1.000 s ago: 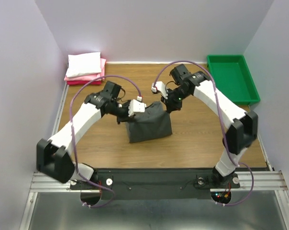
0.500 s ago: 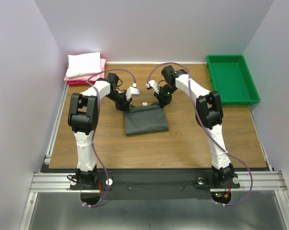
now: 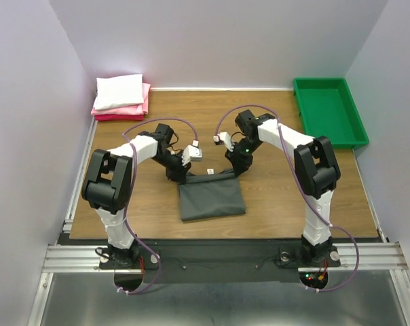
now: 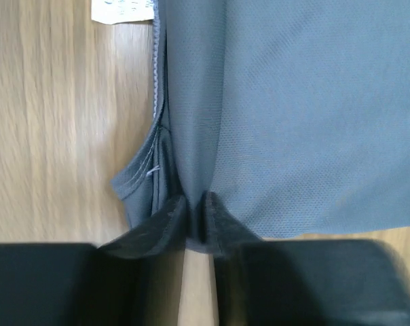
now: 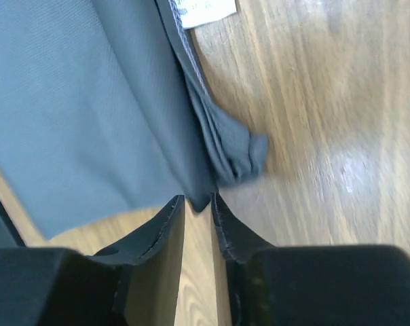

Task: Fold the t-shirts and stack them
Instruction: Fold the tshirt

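Observation:
The dark charcoal grey t-shirt (image 3: 210, 197) lies folded into a rectangle on the wooden table (image 3: 280, 197), near the middle. My left gripper (image 3: 182, 175) is at its far left corner and is just opening at the cloth edge (image 4: 195, 214); the grey fabric (image 4: 307, 115) spreads away from the jaws. My right gripper (image 3: 233, 170) is at the far right corner, its jaws narrowly open at just the tip of the cloth (image 5: 199, 200); the grey fabric (image 5: 89, 115) fills the left of that view. A folded white t-shirt (image 3: 119, 91) lies on folded pink and red ones (image 3: 118, 111) at the far left corner.
A green plastic tray (image 3: 329, 112) stands at the far right. Walls close in the table on the left, back and right. A white label shows at the shirt's edge in the left wrist view (image 4: 120, 10) and the right wrist view (image 5: 205, 12).
Both grippers have pulled the grey shirt from the table's middle toward the near edge and laid it flat. One second ago it hung bunched between them.

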`<state>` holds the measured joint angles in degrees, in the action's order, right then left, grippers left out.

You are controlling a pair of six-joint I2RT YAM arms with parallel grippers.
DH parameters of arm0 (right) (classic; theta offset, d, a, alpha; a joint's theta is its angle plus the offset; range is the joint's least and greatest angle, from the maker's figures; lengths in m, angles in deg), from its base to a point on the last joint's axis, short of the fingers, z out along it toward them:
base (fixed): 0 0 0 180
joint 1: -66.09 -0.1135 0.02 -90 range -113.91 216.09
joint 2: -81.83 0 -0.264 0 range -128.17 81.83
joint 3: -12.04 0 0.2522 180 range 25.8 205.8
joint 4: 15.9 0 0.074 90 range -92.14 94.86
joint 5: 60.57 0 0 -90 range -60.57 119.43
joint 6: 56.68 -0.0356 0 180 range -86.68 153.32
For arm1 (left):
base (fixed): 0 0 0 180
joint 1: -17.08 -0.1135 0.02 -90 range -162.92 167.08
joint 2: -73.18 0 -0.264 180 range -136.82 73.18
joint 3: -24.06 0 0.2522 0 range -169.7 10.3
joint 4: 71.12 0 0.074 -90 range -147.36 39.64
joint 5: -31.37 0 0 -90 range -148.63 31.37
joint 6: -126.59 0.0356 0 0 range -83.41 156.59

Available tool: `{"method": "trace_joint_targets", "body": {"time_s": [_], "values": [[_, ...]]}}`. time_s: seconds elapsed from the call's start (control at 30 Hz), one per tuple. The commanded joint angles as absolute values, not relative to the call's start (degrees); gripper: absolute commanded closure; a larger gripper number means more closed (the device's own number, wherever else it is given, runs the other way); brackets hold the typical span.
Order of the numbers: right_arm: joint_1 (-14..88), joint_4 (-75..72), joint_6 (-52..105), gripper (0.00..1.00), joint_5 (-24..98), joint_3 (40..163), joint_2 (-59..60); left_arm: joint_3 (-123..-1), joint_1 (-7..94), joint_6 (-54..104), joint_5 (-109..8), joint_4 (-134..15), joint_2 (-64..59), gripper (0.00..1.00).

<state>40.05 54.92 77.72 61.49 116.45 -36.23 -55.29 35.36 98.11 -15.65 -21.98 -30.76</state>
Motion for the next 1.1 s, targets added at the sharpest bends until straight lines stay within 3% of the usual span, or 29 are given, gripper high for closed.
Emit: {"method": "trace_joint_targets", "body": {"time_s": [0.0,0.17,0.2,0.3,0.4,0.47,0.57,0.83,1.07], "values": [[41.21,53.85,73.05,0.7,61.78,118.42,-30.85,-54.57,33.96,94.78,-16.27,-22.9,-24.12,0.67],[43.85,53.67,68.83,0.65,64.41,124.67,-33.47,-58.07,33.96,89.43,-16.18,-25.8,-20.25,0.52],[43.94,53.67,68.48,0.63,64.5,125.46,-33.57,-58.43,33.96,88.72,-16.36,-26.24,-20.16,0.4],[43.94,53.32,66.46,0.66,69.13,126.52,-33.22,-58.44,34.04,88.09,-15.4,-27.65,-19.55,0.39],[43.68,53.49,64.53,0.74,74.06,124.95,-32.25,-57.38,35.01,88.88,-13.12,-26.95,-19.37,0.43],[42.98,53.58,63.82,0.82,79.51,121.09,-30.59,-57.03,36.41,90.02,-12.06,-24.41,-19.63,0.58],[41.57,53.41,63.2,0.85,85.15,114.95,-29.09,-56.16,37.47,91.96,-8.9,-20.27,-20.94,0.66],[41.3,44.81,60.22,0.88,81.82,111.4,-35.24,-54.47,36.16,85.2,-10.03,-26.85,-29.72,0.7],[44.29,36.19,52.05,0.89,74.0,117.81,-42.52,-64.91,32.64,82.38,-11.96,-30.46,-39.83,0.7]]}}
